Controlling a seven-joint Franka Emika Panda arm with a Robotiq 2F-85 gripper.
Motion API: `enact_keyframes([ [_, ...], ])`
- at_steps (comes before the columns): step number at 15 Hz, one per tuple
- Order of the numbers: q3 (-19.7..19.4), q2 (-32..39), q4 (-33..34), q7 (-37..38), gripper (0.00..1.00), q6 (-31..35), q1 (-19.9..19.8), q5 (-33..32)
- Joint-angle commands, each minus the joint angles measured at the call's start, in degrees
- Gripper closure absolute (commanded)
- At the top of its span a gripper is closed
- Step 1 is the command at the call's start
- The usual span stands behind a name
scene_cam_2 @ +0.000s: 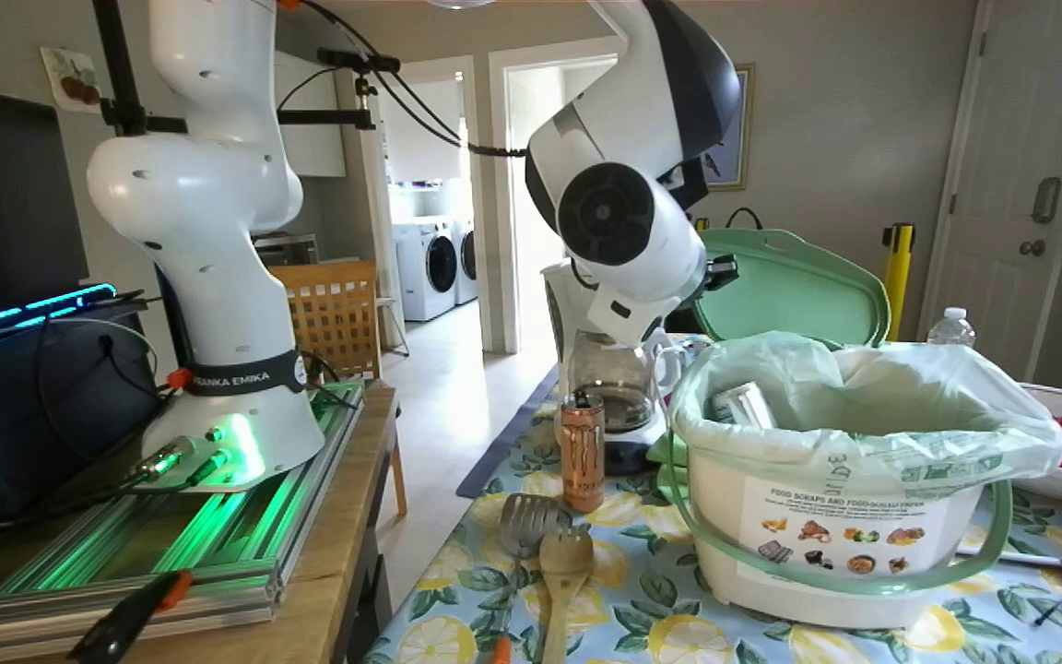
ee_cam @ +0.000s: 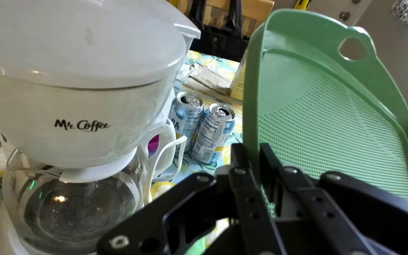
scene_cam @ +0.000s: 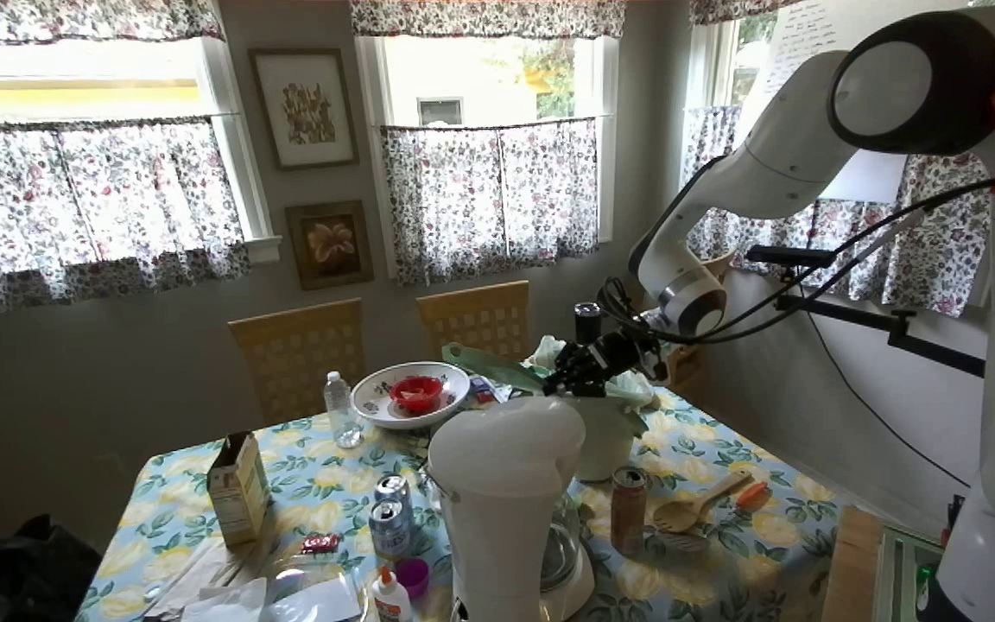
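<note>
The gripper [ee_cam: 253,156] is clenched on a green plastic lid [scene_cam_2: 775,295], pinching its raised rim from both sides. The lid is steeply tilted beside the food-scraps bin [scene_cam_2: 729,512]; whether the two touch is hidden behind the bin's green liner [scene_cam_2: 946,397]. I'd expect the lid to be light, stiff with a little flex, hard to break and slightly slippery on its smooth parts. Being broad, it could swivel in so narrow a pinch; the rim or the cut-out loop [ee_cam: 370,46] looks the best place to hold it.

Inside the bin, a silvery piece [scene_cam_2: 745,406], perhaps a can, lies within the liner. Near the bin, a white patterned bowl [scene_cam: 372,393] holds a red bowl [scene_cam: 434,399], whose contents are too small to tell. Also near the bin, the Mr. Coffee coffee maker [ee_cam: 94,102] has a glass carafe [ee_cam: 73,212] seated in it; I cannot tell if there is liquid inside
</note>
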Motion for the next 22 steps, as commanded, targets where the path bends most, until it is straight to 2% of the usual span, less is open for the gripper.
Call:
enact_keyframes([
  [1,-1.11,0.97,-0.78,-0.36,0.97,-3.75,-1.13,2.14],
  [9,-2.44,-0.01,-1.66,-1.73,0.97,-6.47,-2.02,2.15],
  [22,-4.71,2.5,-2.87,-3.91,0.97,-17.07,-5.04,1.75],
])
